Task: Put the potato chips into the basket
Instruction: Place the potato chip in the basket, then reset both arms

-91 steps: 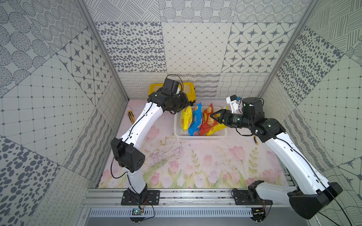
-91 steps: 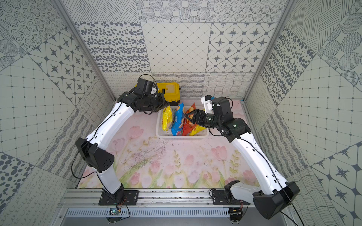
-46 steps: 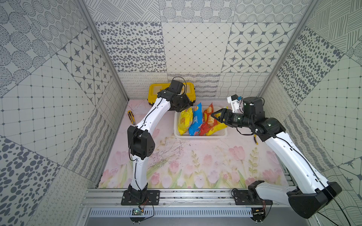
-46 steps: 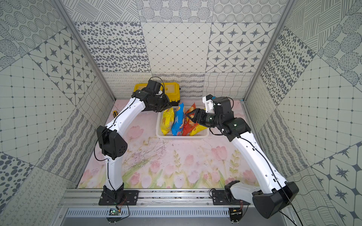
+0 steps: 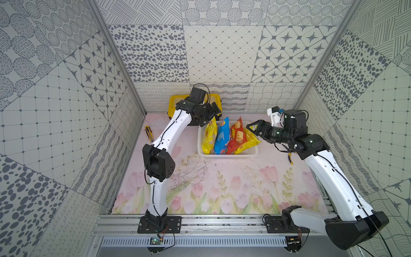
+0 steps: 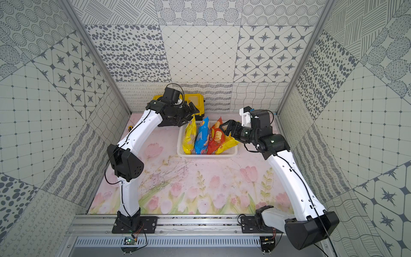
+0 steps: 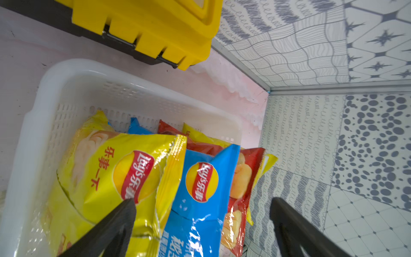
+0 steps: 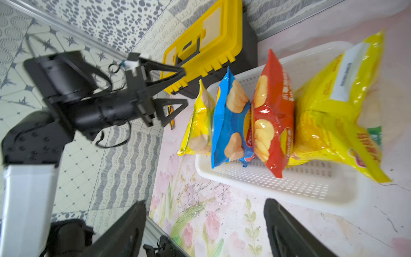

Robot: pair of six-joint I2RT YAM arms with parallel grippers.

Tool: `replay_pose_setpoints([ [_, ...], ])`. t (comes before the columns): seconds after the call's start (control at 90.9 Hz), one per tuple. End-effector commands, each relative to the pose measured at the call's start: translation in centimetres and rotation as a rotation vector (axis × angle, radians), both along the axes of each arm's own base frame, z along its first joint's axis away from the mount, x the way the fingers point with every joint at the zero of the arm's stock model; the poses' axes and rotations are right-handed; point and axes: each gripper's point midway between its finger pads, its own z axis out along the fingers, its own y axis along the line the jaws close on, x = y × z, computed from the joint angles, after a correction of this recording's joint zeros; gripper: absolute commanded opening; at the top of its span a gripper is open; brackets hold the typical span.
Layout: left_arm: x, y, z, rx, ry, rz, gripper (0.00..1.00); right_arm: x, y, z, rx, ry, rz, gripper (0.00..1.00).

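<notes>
In a top view the left tool (image 5: 210, 115), pinched on a yellow bag (image 5: 209, 139) a second ago, now stands spread wide and empty above the 10 o'clock corner of the basket (image 5: 229, 155). The right tool (image 5: 252, 131) has widened too, at the basket's 3 o'clock side near the second yellow bag (image 5: 248, 143), holding nothing. All the potato chips (image 5: 222, 138) therefore stand in the basket at 12 o'clock on the table (image 5: 222, 189), and the task looks finished bar backing the arms away. The left wrist view shows that tool's fingers (image 7: 120, 218) far apart, one tip at or just over the released yellow bag, with the blue bag (image 7: 195, 213) and red bag (image 7: 242, 178) leaning beside it. The right wrist view shows the right tool's fingers (image 8: 131, 222) spread near the second yellow bag, at the basket's right side.
</notes>
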Motion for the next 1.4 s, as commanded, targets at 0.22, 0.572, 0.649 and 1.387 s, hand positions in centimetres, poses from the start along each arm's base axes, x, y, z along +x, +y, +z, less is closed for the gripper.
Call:
replay_pose_setpoints([
  [0.22,-6.9,6.5,13.2,0.262,-0.436,-0.046,1.00,4.7,-12.3,-1.2,-0.099,-0.043,-0.569,0.89],
  [0.572,-9.8,13.9,7.1,0.564,-0.682,0.013,1.00,8.7,-18.8,-0.7,-0.582,-0.478,-0.608,0.94],
  [0.649,-9.3,17.2,1.7,0.614,-0.605,0.081,1.00,9.2,-19.6,-2.9,-0.678,-0.476,-0.611,0.94],
  [1.387,-10.5,24.5,-16.0,0.793,-0.605,0.249,1.00,6.6,-17.2,-20.1,-0.718,-0.422,-0.499,0.97],
])
